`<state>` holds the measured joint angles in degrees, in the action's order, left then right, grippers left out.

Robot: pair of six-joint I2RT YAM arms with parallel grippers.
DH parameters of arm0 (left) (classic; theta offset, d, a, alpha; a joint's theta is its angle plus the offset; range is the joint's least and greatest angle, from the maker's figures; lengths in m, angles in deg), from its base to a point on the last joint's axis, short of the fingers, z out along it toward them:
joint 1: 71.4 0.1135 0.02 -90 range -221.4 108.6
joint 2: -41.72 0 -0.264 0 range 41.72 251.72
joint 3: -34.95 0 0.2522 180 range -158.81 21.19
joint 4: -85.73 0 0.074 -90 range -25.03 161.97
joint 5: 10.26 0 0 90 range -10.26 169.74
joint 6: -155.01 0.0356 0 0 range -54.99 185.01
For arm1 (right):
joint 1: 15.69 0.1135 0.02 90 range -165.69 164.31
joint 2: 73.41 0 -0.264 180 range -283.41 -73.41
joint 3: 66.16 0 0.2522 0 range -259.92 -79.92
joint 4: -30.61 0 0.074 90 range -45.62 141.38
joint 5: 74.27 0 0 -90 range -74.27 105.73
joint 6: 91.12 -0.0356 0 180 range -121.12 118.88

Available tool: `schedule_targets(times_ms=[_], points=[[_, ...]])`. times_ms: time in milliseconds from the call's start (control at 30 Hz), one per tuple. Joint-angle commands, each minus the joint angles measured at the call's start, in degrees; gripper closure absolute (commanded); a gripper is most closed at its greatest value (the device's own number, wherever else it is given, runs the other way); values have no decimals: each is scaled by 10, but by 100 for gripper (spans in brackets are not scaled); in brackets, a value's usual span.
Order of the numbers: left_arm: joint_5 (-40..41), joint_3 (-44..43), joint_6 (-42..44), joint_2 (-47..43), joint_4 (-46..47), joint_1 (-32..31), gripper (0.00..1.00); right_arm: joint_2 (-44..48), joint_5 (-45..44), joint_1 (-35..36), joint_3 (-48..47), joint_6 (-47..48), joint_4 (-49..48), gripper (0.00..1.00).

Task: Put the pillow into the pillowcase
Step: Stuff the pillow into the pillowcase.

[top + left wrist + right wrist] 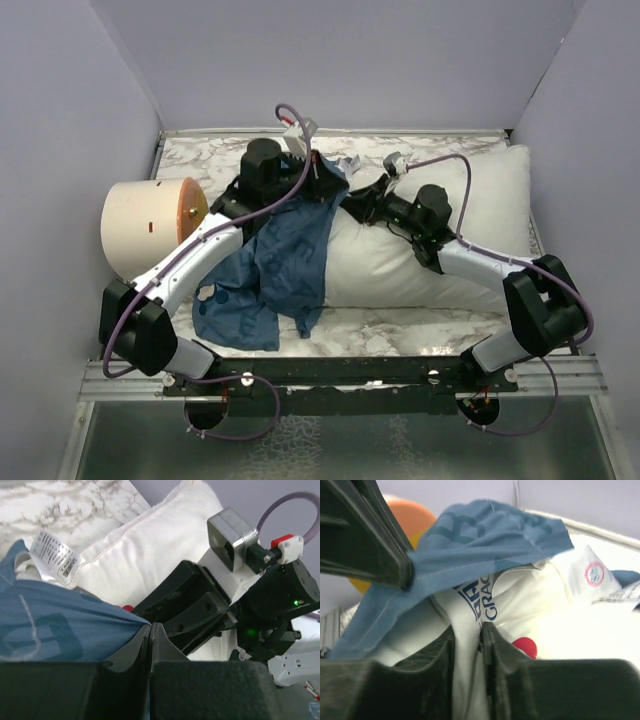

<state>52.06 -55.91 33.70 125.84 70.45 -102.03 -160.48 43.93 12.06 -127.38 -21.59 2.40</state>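
Two claws, one opening.
Left claw (pixel 150 627) pinches the pillowcase (pixel 60 625) hem up; right claw (pixel 481 627) is letting go of the pillow (pixel 520 600).

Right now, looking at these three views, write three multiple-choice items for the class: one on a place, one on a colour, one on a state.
1. Where is the pillowcase?
A. draped over the left end of the pillow
B. folded at the table's right edge
C. hanging on the back wall

2. What colour is the pillowcase?
A. red
B. blue
C. green

3. How are the left arm's fingers?
A. wide apart over bare table
B. closed on nothing
C. closed on pillowcase fabric

Answers:
1 A, the top view shows it hanging over that end.
2 B, it is blue in every view.
3 C, the left wrist view shows blue fabric pinched between them.
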Motion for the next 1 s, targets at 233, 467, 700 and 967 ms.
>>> schedule_targets(times_ms=[233,467,700,967], points=[[-45,369,-119,-55,317,-22,100,264,54,-2,175,109,159,39],[-38,381,-114,-52,322,-32,100,312,-46,-2,29,160,354,2],[-34,383,-97,-59,301,-38,100,102,-91,-44,-197,196,581,0],[-34,380,-80,-65,289,-39,100,-50,-51,-70,-340,243,757,0]])
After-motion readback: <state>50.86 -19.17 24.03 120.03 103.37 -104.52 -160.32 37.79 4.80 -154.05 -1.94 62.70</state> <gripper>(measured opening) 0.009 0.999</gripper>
